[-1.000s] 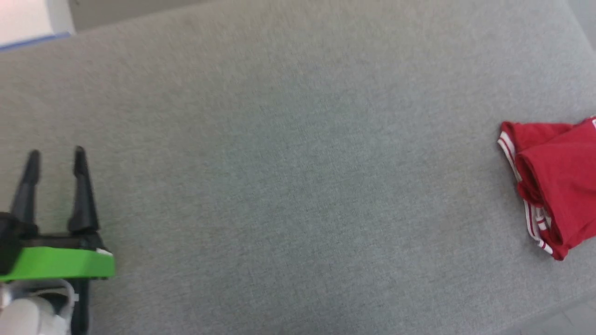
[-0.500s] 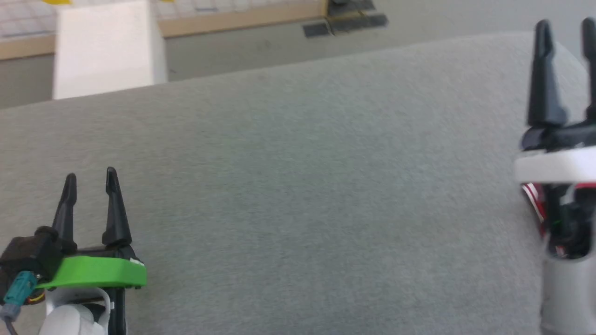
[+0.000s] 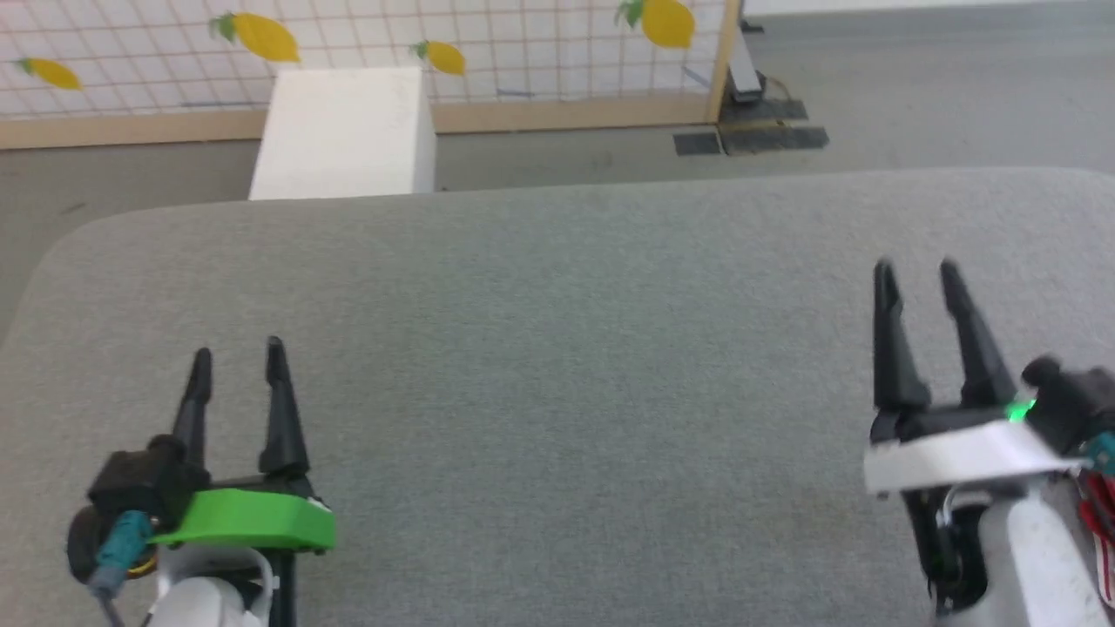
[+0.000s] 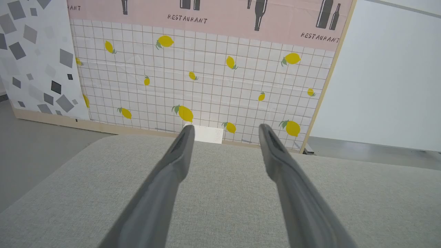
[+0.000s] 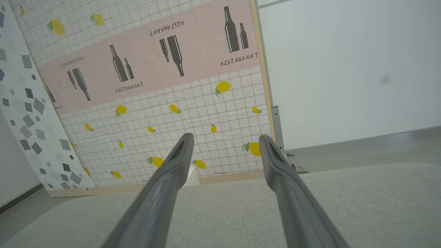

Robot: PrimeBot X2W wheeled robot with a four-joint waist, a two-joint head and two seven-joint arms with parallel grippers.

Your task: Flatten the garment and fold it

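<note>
Head view is showing the left hand (image 3: 239, 348) and right hand (image 3: 916, 264) gaping empty over the tabletop (image 3: 557, 348); the garment (image 3: 1101, 514) is peeking at its near-right edge, probably light and limp, best pinched by its striped trim.

Left gripper (image 3: 237, 366) and right gripper (image 3: 916, 277) — fingers parted.

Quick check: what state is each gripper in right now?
Left gripper: open, holding nothing.
Right gripper: open, holding nothing.
</note>
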